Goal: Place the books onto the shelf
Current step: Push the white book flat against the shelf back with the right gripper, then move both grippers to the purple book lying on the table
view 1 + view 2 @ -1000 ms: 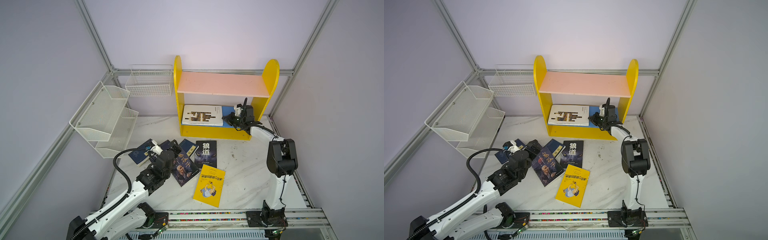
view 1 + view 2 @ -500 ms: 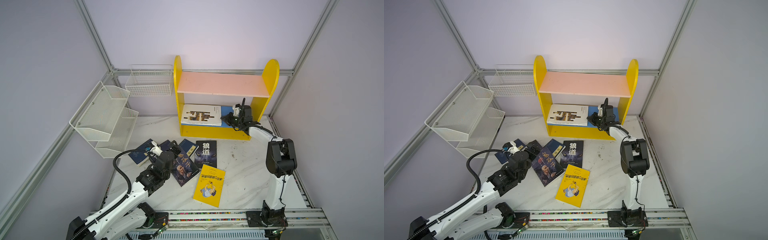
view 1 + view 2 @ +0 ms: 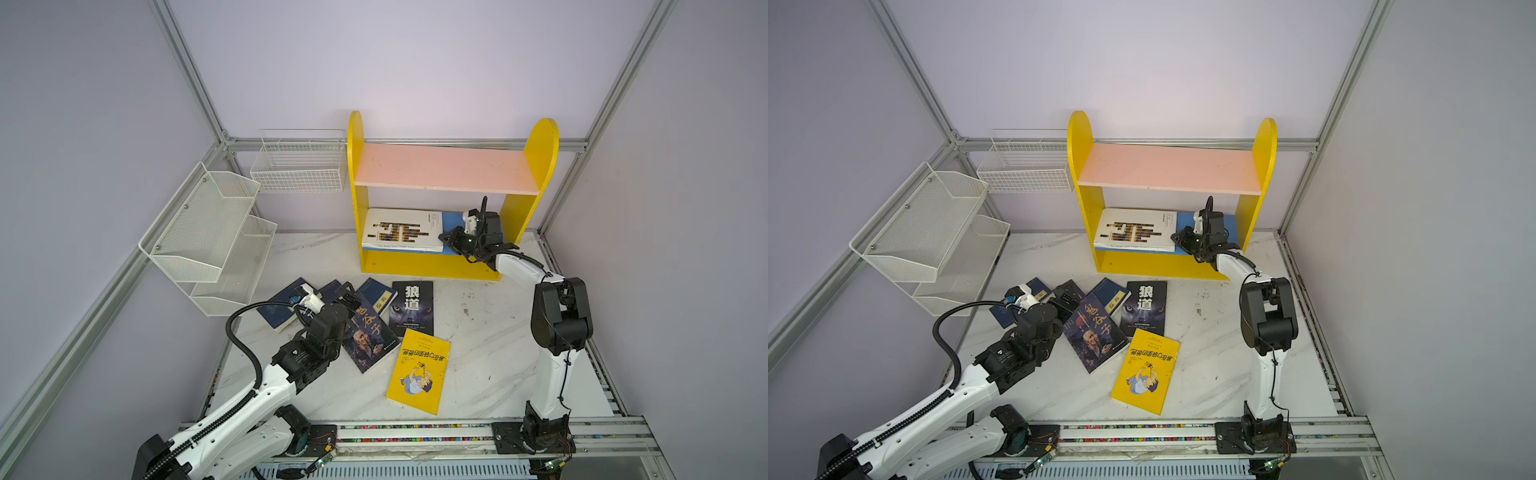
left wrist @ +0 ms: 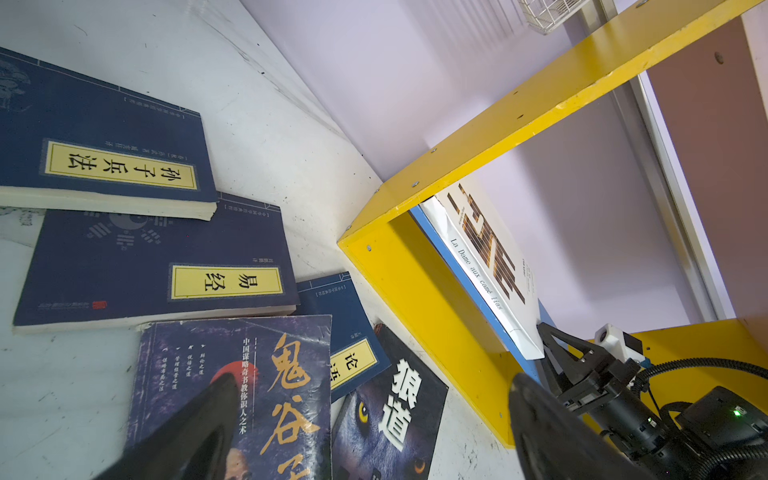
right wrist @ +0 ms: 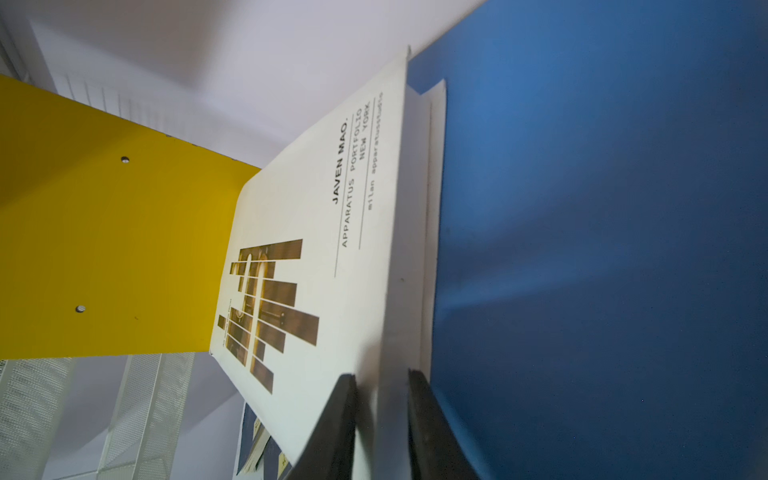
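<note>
The large white book (image 3: 401, 230) (image 3: 1136, 230) lies flat on the blue lower board (image 5: 602, 249) of the yellow shelf (image 3: 415, 264). My right gripper (image 3: 446, 240) (image 5: 382, 374) is at that book's right edge. Its fingers are slightly parted on either side of the edge, so it is open. On the table lie navy books (image 3: 282, 309) (image 4: 158, 266), a portrait book (image 3: 370, 336), a wolf-eyes book (image 3: 412, 307) and a yellow cartoon book (image 3: 419, 372). My left gripper (image 3: 347, 299) (image 4: 374, 382) hovers wide open above the portrait book (image 4: 257, 374), holding nothing.
A white mesh tiered rack (image 3: 212, 237) stands at the left and a white wire basket (image 3: 299, 166) hangs on the back wall. The shelf's pink upper board (image 3: 444, 166) is bare. A metal rail (image 3: 415, 432) runs along the table's front edge.
My right gripper moved a little left at the white book's edge and its fingers parted from shut. The left arm stayed where it was.
</note>
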### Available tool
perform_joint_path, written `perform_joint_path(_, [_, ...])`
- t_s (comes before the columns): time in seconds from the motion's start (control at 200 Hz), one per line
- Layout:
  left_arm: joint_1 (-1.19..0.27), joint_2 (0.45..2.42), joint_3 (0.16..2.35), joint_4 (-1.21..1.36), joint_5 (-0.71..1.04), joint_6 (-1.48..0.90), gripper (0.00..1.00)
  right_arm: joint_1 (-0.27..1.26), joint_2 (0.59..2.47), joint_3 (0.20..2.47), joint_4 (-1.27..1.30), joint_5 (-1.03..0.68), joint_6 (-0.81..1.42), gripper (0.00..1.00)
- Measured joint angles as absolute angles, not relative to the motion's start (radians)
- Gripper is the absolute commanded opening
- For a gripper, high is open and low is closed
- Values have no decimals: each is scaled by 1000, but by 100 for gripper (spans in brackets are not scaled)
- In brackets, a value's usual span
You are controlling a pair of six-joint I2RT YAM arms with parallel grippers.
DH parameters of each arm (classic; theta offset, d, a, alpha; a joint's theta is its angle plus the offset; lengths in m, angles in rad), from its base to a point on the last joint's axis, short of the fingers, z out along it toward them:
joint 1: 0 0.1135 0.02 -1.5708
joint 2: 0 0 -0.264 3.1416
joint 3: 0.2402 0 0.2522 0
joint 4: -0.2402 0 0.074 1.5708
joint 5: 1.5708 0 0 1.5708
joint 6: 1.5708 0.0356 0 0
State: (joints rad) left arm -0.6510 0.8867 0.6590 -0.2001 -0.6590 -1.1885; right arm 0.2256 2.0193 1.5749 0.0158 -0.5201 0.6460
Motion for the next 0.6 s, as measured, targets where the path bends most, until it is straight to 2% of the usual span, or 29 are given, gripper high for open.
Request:
perform_joint_path(0.23, [-651, 871, 659, -211, -657, -1183, 100, 226, 2000, 1602, -44, -472, 580, 60])
perform_joint_path(0.4, [-646, 840, 659, -271, -627, -1161, 100, 226, 1921, 1593, -126, -426, 519, 64])
perform_joint_path(0.47, [-637, 822, 655, -299, -601, -1158, 100, 226, 1866, 1541, -156, -414, 503, 70])
perform_joint_path(0.6, [-614, 774, 607, -349, -538, -1162, 100, 231, 1735, 1425, -188, -390, 442, 71])
